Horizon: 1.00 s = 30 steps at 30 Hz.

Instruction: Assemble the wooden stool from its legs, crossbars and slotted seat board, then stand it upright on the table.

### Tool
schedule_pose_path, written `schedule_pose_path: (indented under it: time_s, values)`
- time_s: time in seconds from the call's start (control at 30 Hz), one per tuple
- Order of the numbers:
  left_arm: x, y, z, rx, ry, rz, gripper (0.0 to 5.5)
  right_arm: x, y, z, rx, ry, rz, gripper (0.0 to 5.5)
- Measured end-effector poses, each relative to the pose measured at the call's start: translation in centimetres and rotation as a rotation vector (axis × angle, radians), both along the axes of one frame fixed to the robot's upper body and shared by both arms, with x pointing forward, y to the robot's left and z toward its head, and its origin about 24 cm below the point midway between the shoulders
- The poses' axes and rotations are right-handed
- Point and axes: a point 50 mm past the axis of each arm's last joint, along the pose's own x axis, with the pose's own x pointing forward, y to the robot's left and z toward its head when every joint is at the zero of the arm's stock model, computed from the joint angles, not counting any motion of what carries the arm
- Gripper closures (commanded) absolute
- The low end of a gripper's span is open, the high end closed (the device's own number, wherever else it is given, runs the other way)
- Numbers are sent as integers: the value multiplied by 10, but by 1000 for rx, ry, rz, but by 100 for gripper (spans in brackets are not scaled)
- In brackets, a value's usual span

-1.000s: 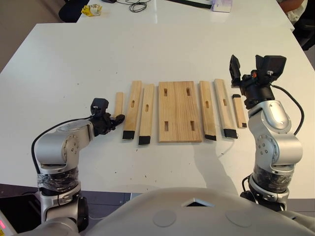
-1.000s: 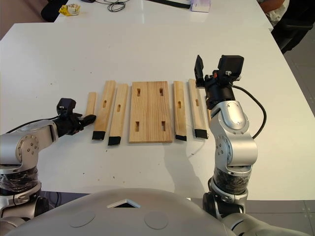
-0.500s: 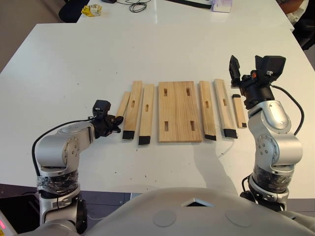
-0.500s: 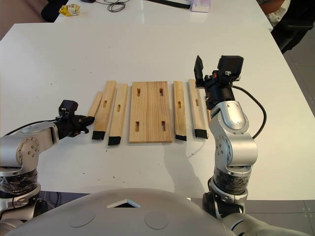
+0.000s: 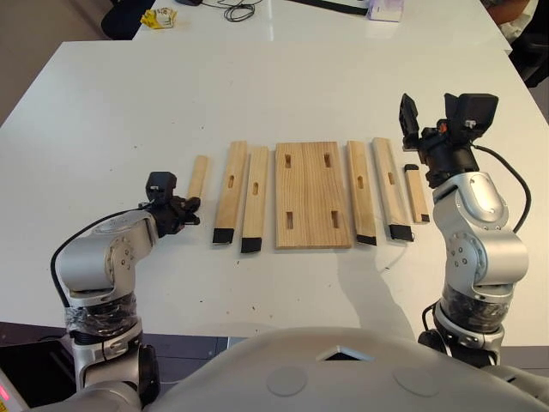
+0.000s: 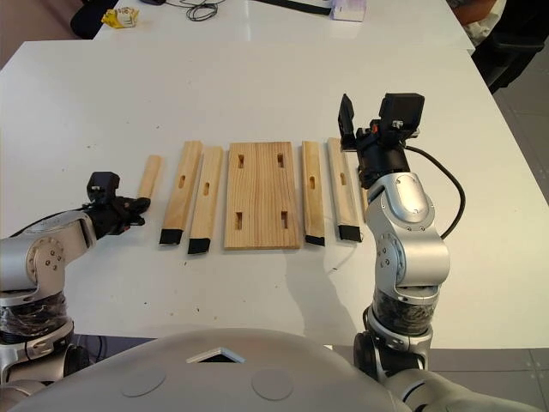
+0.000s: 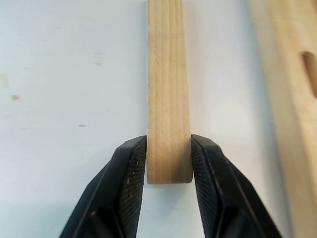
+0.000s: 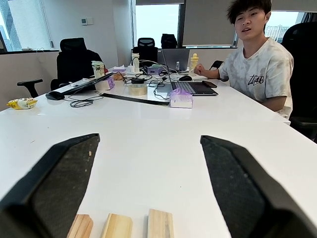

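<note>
Head camera: on the white table (image 5: 129,103), the left gripper (image 5: 182,206) grips the near end of a short crossbar (image 5: 198,175), just left of the legs (image 5: 230,190) and slotted seat board (image 5: 313,195). Left wrist: its fingers (image 7: 130,163) pinch the crossbar's sides. Right wrist: the right gripper (image 8: 148,141) gapes wide, holding nothing.

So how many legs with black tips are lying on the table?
4: left outer leg, left inner leg, then the seat board, then right inner leg, right outer leg. None seems hidden.
</note>
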Motion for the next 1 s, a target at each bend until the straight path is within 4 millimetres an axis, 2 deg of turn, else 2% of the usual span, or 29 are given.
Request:
schedule_pose_path:
  time_s: [0.13,0.3,0.47,0.63,0.8,0.93,1.0]
  values:
    - [5,9,8,63,-77,48,414,3,-1,2,-11,-13,18,171]
    - [23,17,36,199,-334,71,414,13,-11,3,19,-10,25,171]
    - [33,15,56,181,-494,74,414,26,-16,4,117,0,110,171]
    - [48,-4,96,-18,-727,-79,414,49,-28,8,241,35,311,171]
    - [60,-30,137,-264,-908,-344,414,54,-46,7,329,122,575,171]
    - [59,-50,159,-461,-990,-564,414,55,-39,23,362,142,845,171]
    - [54,-61,160,-565,-965,-674,414,56,-28,33,390,146,977,171]
